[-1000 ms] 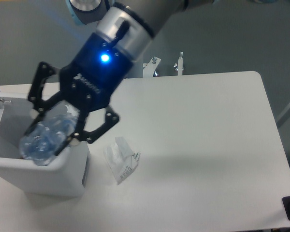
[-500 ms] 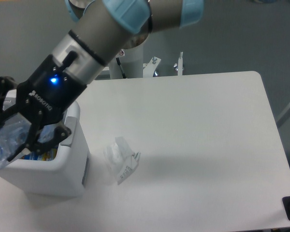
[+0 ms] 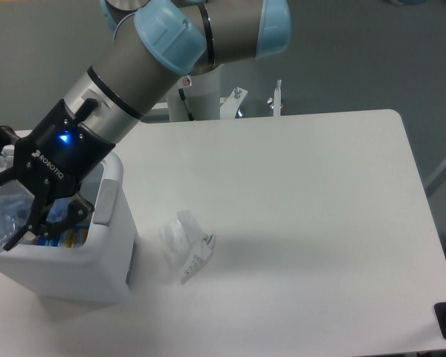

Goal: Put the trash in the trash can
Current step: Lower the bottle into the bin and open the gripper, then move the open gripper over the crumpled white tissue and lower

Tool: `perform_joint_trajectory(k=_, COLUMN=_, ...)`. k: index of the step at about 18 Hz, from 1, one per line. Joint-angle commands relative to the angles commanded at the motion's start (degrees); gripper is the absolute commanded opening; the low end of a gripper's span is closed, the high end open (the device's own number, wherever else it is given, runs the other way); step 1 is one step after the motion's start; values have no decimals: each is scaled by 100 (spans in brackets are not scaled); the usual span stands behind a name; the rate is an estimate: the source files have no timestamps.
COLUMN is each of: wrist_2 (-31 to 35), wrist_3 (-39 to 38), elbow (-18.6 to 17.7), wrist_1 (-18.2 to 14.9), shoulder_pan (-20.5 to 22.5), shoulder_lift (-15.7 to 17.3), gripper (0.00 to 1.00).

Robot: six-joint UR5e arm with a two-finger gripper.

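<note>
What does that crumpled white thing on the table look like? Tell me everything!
The crumpled white wrapper is a small scrunched piece that looks like thin, partly see-through plastic or paper, with folds and a few tiny dark printed marks near its lower edge. It lies flat on the white table, alone, just to the right of the white trash can but not touching it. Nothing holds it: the gripper is away over the can's opening.
</note>
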Motion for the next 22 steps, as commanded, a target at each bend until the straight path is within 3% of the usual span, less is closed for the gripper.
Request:
perform_joint_trajectory(k=5, wrist_2=0, wrist_3=27, elbow=-176, wrist_1=0, shoulder_pan=237, shoulder_lift=35, gripper=86)
perform_joint_trajectory(k=8, wrist_2=0, wrist_3=27, elbow=-317, wrist_1=0, shoulder_pan=544, shoulder_lift=219, gripper=88)
perform_joint_trajectory(k=14, wrist_2=0, wrist_3=27, elbow=-203, wrist_1=-18, shoulder_pan=1239, shoulder_lift=290, gripper=98)
perform_joint_trajectory(k=20, wrist_2=61, wrist_3=27, elbow=-229, wrist_1=-53, shoulder_pan=1477, shoulder_lift=247, gripper=99)
perform_joint_trajectory(k=22, wrist_2=551, wrist_3=27, elbow=-334, wrist_1=-53, shoulder_pan=1486, shoulder_lift=194, gripper=100)
